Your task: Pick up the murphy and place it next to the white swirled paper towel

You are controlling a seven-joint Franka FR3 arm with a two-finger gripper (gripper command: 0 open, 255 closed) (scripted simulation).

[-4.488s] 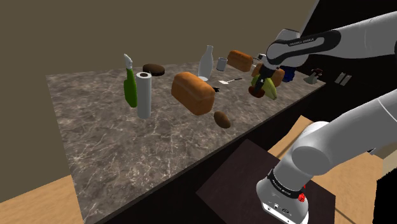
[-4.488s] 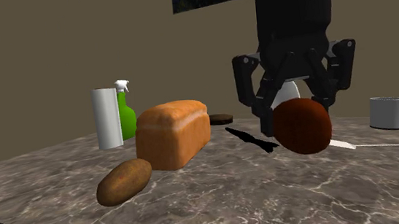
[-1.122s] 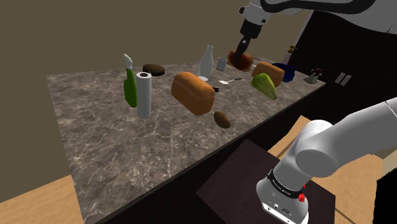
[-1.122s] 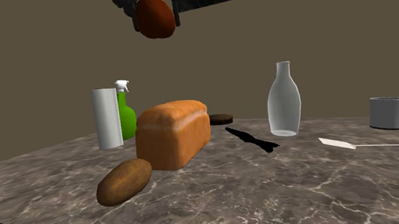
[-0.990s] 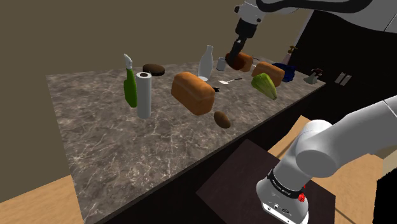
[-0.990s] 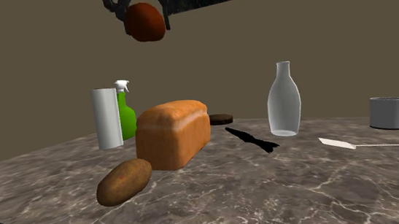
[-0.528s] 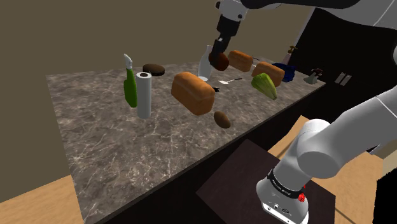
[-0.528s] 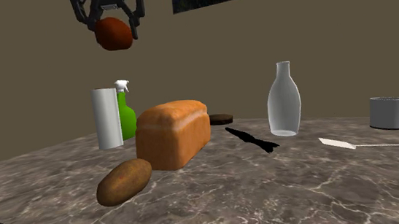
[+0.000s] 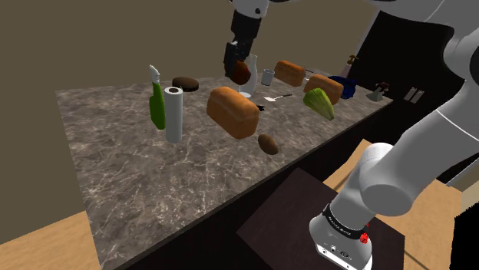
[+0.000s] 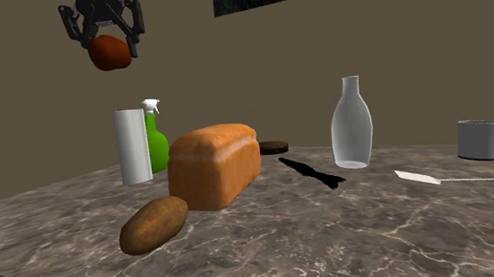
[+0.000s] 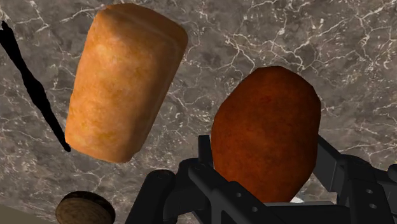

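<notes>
Tool (image 10: 106, 43) clamped round reddish-brown potato (image 10: 109, 53). We hold it high over table (image 9: 115, 169); height, we judge, keeps it clear of loaf (image 9: 232, 111). Paper towel roll (image 9: 174, 113) upright near green spray bottle; we judge descent beside it comes next.

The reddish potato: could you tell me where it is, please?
The claw holds the potato high over the counter near the bread loaf, at the second exterior view's upper left.
</notes>
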